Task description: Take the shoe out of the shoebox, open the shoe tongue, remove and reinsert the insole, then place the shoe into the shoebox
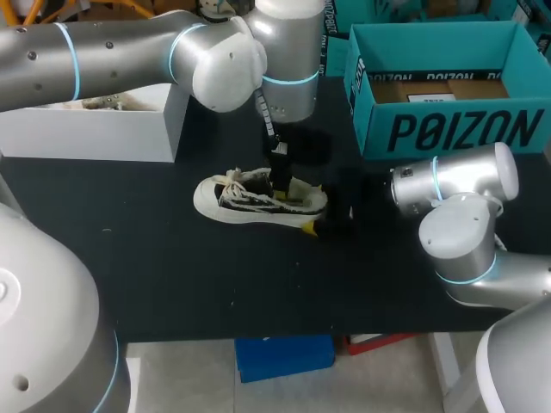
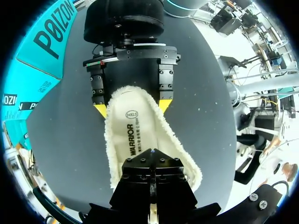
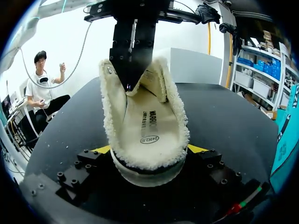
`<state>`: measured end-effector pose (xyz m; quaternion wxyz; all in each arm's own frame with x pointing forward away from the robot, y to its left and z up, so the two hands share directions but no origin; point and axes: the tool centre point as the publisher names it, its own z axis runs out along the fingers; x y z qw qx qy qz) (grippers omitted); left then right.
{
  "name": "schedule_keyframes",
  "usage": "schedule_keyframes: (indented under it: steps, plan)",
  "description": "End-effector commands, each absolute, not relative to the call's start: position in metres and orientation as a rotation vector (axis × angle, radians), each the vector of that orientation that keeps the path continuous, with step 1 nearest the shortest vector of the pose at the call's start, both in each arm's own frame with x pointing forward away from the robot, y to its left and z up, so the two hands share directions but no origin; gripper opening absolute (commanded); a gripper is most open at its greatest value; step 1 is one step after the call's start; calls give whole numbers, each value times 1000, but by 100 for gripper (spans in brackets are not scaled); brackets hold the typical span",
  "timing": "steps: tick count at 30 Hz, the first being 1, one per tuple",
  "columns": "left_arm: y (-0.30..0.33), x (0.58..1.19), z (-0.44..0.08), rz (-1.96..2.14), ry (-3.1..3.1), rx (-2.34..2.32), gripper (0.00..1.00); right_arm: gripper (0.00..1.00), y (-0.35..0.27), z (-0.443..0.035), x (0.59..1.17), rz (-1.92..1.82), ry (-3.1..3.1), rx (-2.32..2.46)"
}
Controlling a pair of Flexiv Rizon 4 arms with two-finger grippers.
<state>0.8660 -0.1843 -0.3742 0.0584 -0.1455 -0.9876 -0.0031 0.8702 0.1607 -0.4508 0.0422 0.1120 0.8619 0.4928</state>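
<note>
Black worktop point(image 1: 172, 284): my right jaws clamp the shoe point(image 3: 149, 140) by its heel, my left jaws pinched shut inside its mouth; a hasty left pull could wrench it free.

Bright, even light; soft shadows on the table point(image 1: 172, 284).

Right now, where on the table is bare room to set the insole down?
The widest bare table stretch runs between the shoe and the near edge; another lies left of the shoe, before the white box. Crowded: the shoe's heel end, where the left gripper and right gripper meet, and the gap toward the shoebox.
</note>
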Motion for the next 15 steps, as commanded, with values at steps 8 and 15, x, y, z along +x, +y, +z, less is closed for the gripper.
schedule_keyframes:
  steps: [8, 15]
  plan:
    - [-178, 856, -388, -42, -2936, -421, 0, 0, 164, -457, 871, 1502, 2640, 348]
    - [-175, 854, -394, -86, -2932, -386, 0, 0, 164, -457, 871, 1502, 2640, 348]
